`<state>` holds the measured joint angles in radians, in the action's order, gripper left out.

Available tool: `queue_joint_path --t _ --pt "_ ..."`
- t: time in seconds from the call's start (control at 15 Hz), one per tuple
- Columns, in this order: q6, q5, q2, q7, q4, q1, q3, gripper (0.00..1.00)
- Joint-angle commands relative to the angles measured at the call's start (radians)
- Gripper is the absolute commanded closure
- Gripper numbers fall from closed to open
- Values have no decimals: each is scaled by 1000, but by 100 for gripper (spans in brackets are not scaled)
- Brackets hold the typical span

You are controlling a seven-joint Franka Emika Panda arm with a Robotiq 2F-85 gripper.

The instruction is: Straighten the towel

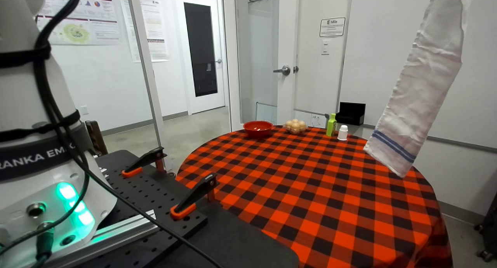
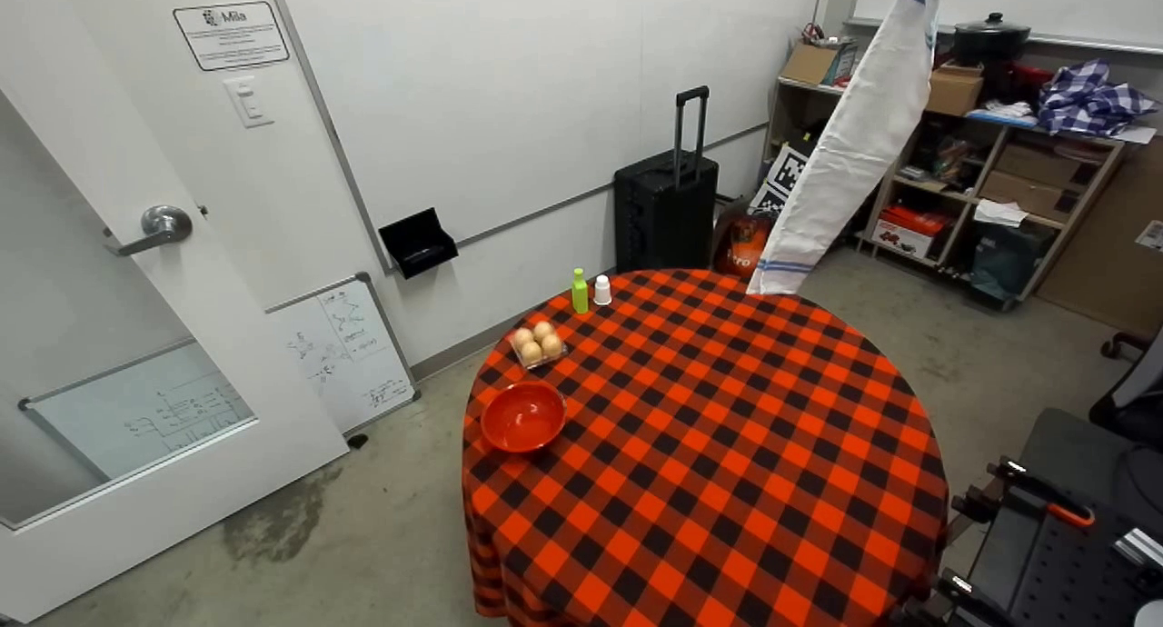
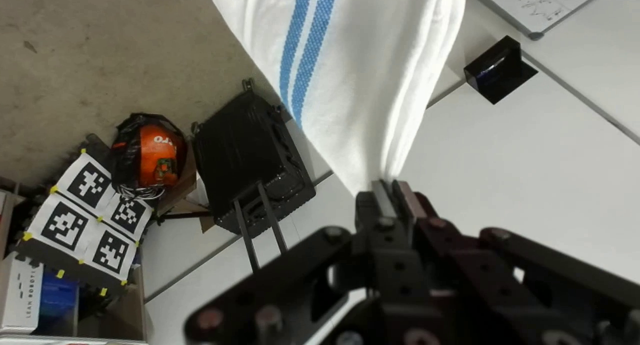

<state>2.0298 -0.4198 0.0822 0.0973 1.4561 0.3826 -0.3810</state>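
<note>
The towel is white with blue stripes near its ends. It hangs as a long narrow strip in both exterior views (image 1: 427,73) (image 2: 849,136), slanting down from the top edge of the picture. Its lower striped end overlaps the rim of the table; I cannot tell whether it touches the cloth. In the wrist view, the towel (image 3: 360,60) is gathered at the fingertips and spreads away from them. My gripper (image 3: 392,190) is shut on the towel's upper end. The gripper is out of sight in both exterior views.
A round table with a red and black checked cloth (image 1: 295,182) stands below. Along its edge are a red bowl (image 2: 524,416), a clear box of eggs (image 2: 538,343), a green bottle (image 2: 580,293) and a white bottle (image 2: 602,291). Clamps (image 1: 194,196) sit on the robot's base.
</note>
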Motion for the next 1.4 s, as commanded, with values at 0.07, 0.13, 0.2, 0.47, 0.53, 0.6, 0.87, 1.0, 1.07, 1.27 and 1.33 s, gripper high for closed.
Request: queue_joint_path --t 0.07,0.13,0.2,0.47,0.53,0.6,0.87,1.0,1.07,1.27,1.33 --pt "-145 -88 67 29 -129 50 10 99" --pt "-20 -20 -19 -27 79 -47 51 99" --pt "-27 -29 -21 -12 91 -49 63 99" --pt "-15 -61 6 18 203 -117 155 99" --pt "-8 -72 21 22 225 -136 179 99" --pt "-1 -81 40 21 243 -155 202 99" --pt "37 -111 62 45 372 -218 288 99" --pt "43 -130 83 54 405 -234 316 99" --pt "41 -138 91 61 417 -241 328 99" --pt "26 -150 118 91 434 -252 355 99" --pt "17 -148 126 105 434 -255 363 99"
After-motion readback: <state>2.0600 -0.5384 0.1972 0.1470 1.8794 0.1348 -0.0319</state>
